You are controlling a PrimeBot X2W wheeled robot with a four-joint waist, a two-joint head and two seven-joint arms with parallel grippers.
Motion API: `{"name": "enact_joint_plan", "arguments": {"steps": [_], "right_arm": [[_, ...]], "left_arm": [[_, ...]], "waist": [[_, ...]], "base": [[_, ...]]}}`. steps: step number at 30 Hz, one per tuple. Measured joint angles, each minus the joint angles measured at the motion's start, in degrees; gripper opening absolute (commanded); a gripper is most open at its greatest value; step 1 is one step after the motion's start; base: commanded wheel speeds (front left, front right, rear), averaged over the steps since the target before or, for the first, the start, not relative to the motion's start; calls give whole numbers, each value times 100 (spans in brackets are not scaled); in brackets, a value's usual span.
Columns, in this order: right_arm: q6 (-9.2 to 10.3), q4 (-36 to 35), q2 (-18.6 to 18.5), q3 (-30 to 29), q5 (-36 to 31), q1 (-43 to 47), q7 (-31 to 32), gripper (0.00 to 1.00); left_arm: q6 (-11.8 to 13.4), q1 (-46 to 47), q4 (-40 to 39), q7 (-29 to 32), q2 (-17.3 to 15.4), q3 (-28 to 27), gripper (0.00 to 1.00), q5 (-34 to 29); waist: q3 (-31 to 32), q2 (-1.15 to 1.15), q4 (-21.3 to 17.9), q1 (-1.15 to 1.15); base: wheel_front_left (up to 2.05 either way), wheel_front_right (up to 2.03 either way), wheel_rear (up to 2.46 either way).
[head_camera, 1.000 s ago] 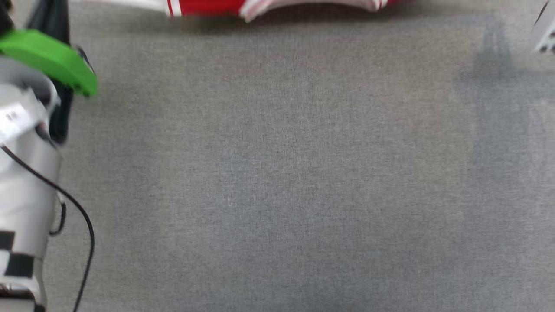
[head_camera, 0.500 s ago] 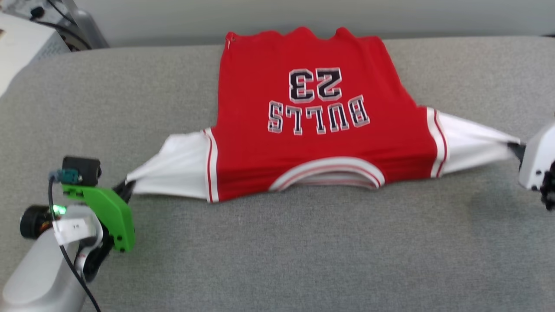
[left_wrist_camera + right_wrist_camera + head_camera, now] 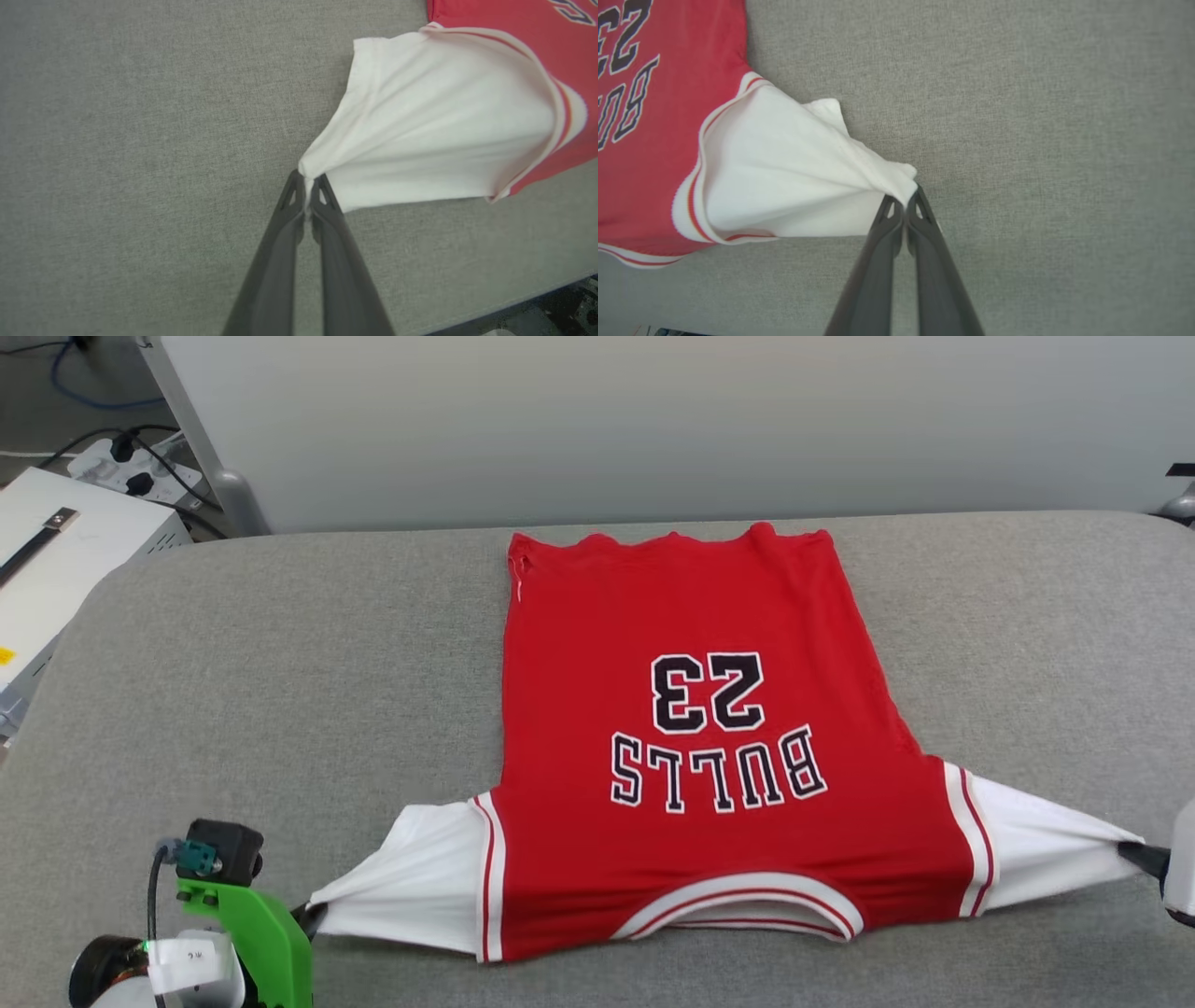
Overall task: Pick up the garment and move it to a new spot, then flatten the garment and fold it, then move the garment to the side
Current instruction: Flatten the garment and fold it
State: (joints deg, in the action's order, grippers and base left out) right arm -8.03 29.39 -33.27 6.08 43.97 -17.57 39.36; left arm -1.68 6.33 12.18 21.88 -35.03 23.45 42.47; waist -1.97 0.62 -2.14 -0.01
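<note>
Two sleeve tips are pinched, one per gripper: the left gripper [image 3: 306, 189] is closed on the tip of the left sleeve [image 3: 420, 130], and the right gripper [image 3: 903, 203] is closed on the tip of the right sleeve [image 3: 784, 177]. The step in hand is judged to be the flattening, with the shirt [image 3: 691, 616] drawn taut between the arms.

It is done well if both tips are pulled apart evenly and held low, just above the grey surface [image 3: 280, 663], so that the body is neither lifted nor dragged askew. The pull is best eased once the sleeves are straight. Thin cloth is likely to slip from so small a pinch, or to bunch at the armholes, if too much tension is given. Both grips are best released together, so that neither sleeve is tugged sideways.

The shirt is laid on the grey surface, printed side up, with the collar [image 3: 747, 887] close to the near edge and the hem [image 3: 672, 537] close to the far edge. The red body is seen mostly smooth, narrowing toward the hem, whose edge is wavy. The lettering [image 3: 719, 770] and the number are read upside down in the head view. The white sleeves are stretched into points and creased toward the fingers, and red-and-white trim is seen at the armholes and collar.
</note>
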Motion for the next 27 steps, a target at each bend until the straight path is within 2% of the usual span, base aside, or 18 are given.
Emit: {"name": "enact_joint_plan", "arguments": {"steps": [6, 12, 13, 14, 15, 21, 27], "right_arm": [[2, -620, 109, -597, -148, 696, 389, 0], [5, -1176, 357, -1078, -454, 993, 700, 0], [7, -1277, 396, -1140, -488, 1010, 738, 37], [7, -1371, 421, -1180, -520, 1018, 743, 97], [7, -1480, 447, -1239, -565, 1018, 768, 100], [8, -2184, 555, -1473, -606, 954, 1009, 100], [8, -2903, 606, -1533, -726, 244, 1461, 100]], "left_arm": [[218, -454, -680, 151, -76, -13, 0, 241], [260, -569, -1138, 277, -59, 14, 0, 348], [264, -569, -1204, 293, -58, 21, 0, 352], [270, -569, -1262, 301, -58, 21, 0, 360], [274, -569, -1336, 330, -58, 21, 0, 372], [300, -567, -1908, 499, -94, 67, 0, 388], [466, -566, -2783, 867, -325, 186, 0, 226]], "waist": [[5, 0, 8, 0], [-55, 0, 48, 0], [-73, 0, 61, 0], [-89, 0, 73, 0], [-115, 0, 88, 0], [-340, 0, 197, 0], [-719, 0, 337, 0]], "base": [[0, 0, 0], [0, 0, 0], [0, 0, 0], [0, 0, 0], [0, 0, 0], [0, 0, 0], [0, 0, 0]]}}
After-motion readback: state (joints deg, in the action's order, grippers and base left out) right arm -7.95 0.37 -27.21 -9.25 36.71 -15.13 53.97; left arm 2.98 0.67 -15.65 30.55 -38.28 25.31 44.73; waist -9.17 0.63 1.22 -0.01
